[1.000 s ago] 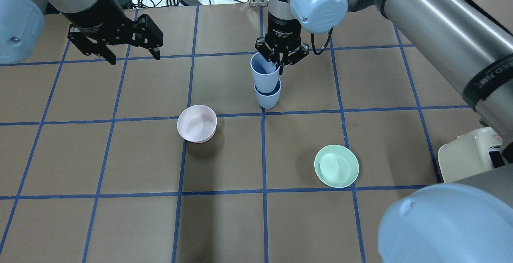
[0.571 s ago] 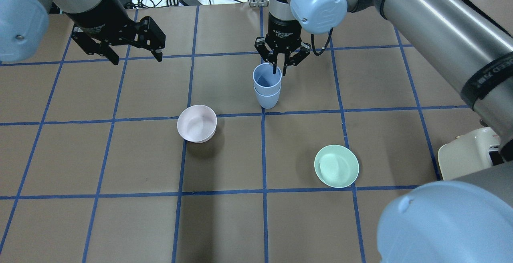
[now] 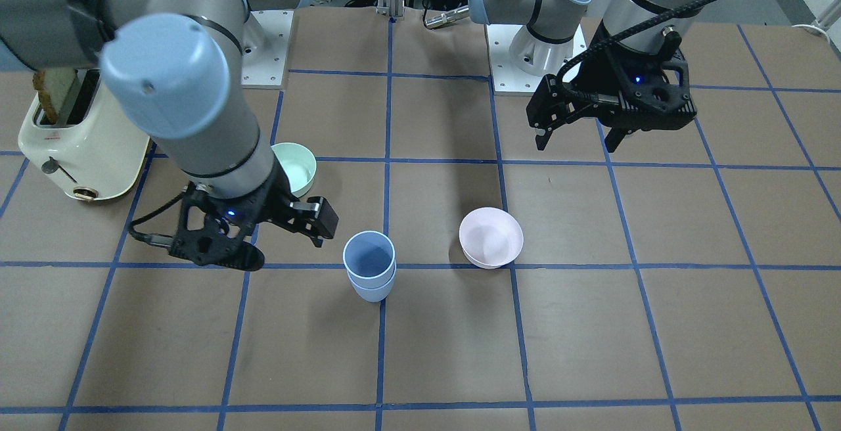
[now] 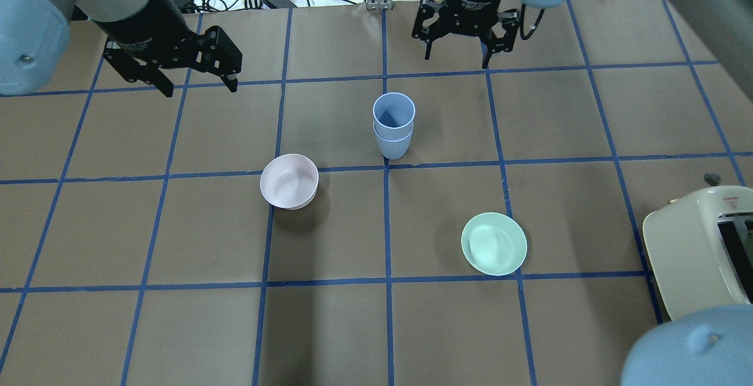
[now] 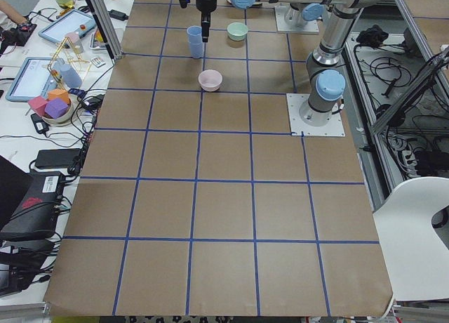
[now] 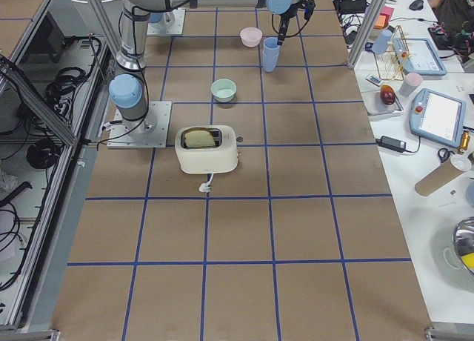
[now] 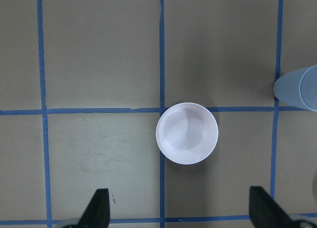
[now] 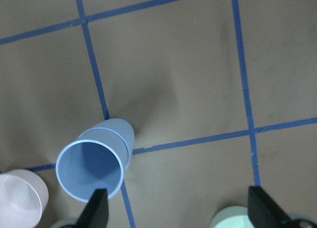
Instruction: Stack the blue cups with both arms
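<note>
The two blue cups (image 4: 393, 124) stand upright, one nested in the other, on a blue tape line near the table's middle. They also show in the front view (image 3: 370, 265) and the right wrist view (image 8: 96, 163). My right gripper (image 4: 457, 58) is open and empty, raised beyond the stack and slightly to its right; in the front view (image 3: 276, 244) it hangs beside the stack. My left gripper (image 4: 199, 87) is open and empty, high at the far left, apart from the cups. In the left wrist view only one cup's edge (image 7: 299, 88) shows.
A pale pink bowl (image 4: 289, 181) sits to the near left of the stack. A mint-green bowl (image 4: 493, 243) sits to the near right. A cream toaster (image 4: 700, 250) stands at the right edge. Cables and clutter lie beyond the table's far edge.
The upper cup has dropped deeper into the lower one. My right gripper has let go of it, opened wide, and moved up and away to the far right. The left gripper has barely moved.
</note>
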Tool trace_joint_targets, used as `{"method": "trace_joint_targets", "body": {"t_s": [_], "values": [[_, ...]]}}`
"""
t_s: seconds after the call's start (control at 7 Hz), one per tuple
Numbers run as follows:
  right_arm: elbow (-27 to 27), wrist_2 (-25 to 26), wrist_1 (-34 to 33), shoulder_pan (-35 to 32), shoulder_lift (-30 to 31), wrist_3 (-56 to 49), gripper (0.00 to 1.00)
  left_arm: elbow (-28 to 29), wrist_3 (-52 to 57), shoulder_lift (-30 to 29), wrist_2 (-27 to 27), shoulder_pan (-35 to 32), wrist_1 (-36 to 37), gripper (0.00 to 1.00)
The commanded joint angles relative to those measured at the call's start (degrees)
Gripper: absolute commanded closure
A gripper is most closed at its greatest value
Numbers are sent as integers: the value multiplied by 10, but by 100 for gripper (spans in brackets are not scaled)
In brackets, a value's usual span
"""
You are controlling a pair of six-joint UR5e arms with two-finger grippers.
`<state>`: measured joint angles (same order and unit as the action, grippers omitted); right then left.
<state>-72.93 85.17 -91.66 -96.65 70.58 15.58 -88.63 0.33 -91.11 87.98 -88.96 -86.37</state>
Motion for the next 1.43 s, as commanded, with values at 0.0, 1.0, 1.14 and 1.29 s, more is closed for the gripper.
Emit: {"method": "trace_joint_targets", "body": {"t_s": [0.0, 1.0, 1.14, 1.29], "values": [[-12, 47, 69, 56, 76, -127, 0, 0, -2, 1, 0, 0, 0, 0], [-106, 59, 91, 67, 167, -122, 0, -2, -4, 1, 1, 0, 0, 0], [-106, 59, 90, 68, 167, -122, 0, -2, -4, 1, 1, -1, -1, 0], [-106, 59, 89, 68, 166, -122, 0, -2, -4, 1, 1, 0, -1, 0]]}}
